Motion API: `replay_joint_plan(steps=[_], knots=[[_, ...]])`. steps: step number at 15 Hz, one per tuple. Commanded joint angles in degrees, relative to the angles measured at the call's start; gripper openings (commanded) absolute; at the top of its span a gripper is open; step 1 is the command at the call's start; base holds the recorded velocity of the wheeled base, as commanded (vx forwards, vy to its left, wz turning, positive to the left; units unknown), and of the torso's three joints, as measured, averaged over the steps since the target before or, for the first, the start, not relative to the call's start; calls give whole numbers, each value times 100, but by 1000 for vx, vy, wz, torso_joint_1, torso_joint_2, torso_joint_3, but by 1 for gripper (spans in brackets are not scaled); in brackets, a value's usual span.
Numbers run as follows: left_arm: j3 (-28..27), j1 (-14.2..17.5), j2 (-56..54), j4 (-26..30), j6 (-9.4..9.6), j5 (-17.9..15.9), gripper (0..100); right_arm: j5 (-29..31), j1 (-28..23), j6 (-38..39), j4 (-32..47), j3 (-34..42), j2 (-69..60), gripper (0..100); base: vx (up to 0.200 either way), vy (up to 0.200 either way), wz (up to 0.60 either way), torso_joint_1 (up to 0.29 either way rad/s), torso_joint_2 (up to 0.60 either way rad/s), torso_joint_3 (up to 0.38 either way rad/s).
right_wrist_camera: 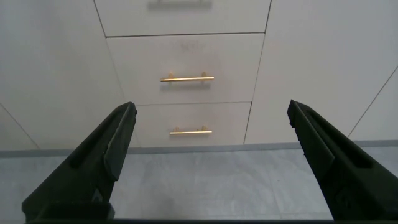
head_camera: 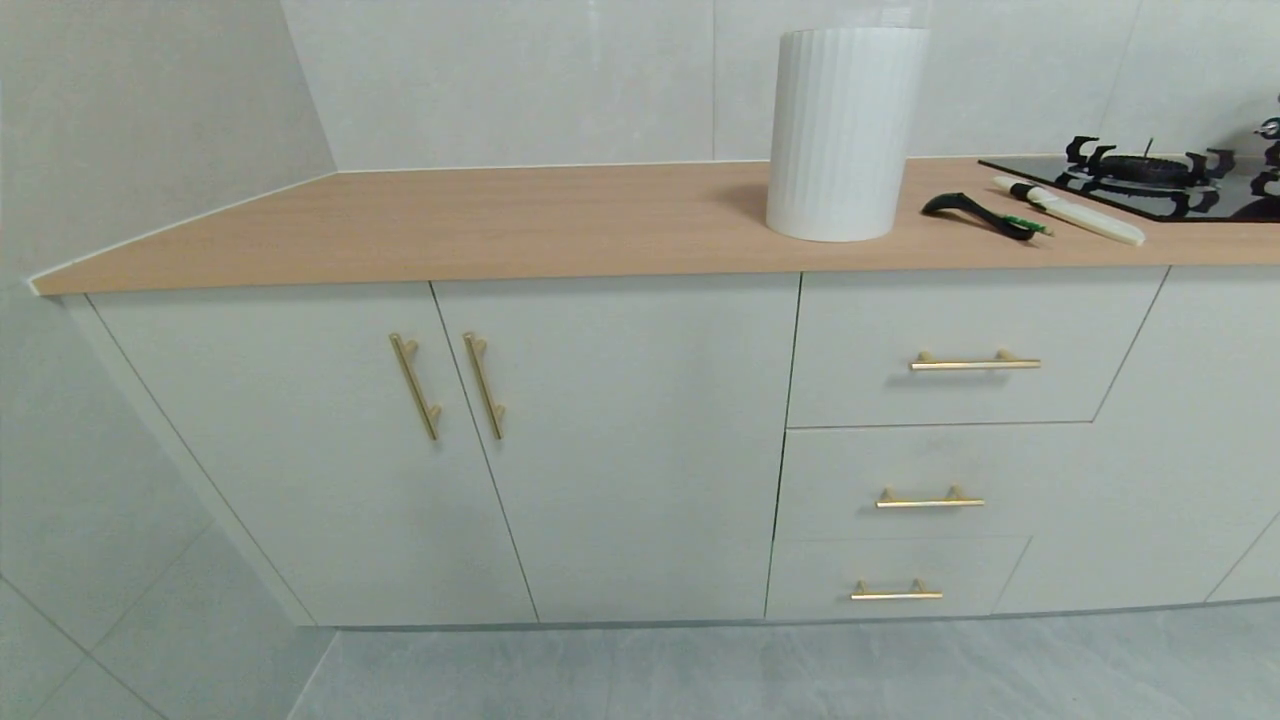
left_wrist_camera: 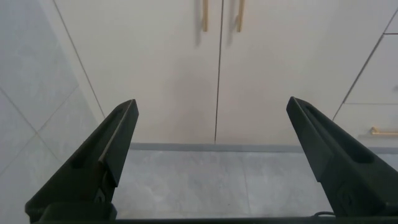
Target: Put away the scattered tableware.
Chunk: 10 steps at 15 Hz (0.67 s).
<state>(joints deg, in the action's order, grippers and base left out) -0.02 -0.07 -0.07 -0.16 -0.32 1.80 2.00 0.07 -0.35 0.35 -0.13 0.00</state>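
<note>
A tall white ribbed holder, a straight-sided cylinder with fine vertical flutes, stands on the smooth wood-grain desk. The scattered tableware lies just beside the holder on its right. Nearest it is a glossy black utensil with a curved, scoop-like head and a slim handle that carries a small green bit at its end. Just past that, farther from the holder, is a long flat cream utensil with a dark band near one end, lying along the edge of the black glass hob. Below the holder three flat-fronted pale drawers are stacked, each with a thin brass bar handle. Below and to the left of the holder are two plain matte doors with upright brass bars. My left hand hangs low in front of those doors, over the grey tiled floor. Its dark wedge-shaped fingers are spread wide with nothing between them. My right hand hangs low before the drawers under the holder, equally spread and empty.
</note>
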Motion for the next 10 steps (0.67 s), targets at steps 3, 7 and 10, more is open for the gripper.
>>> replay_joint_plan(steps=[3, 7, 10], knots=[[2, -1, 7, -2, -3, 4, 100, 2, 1, 0, 0, 5, 9, 100, 0, -133, 0, -2, 0, 3], [2, -1, 7, -2, -3, 4, 100, 2, 1, 0, 0, -4, 9, 100, 0, 0, 0, 0, 0, 0], [2, -1, 7, -2, -3, 4, 100, 2, 1, 0, 0, -4, 9, 100, 0, 0, 0, 0, 0, 0]])
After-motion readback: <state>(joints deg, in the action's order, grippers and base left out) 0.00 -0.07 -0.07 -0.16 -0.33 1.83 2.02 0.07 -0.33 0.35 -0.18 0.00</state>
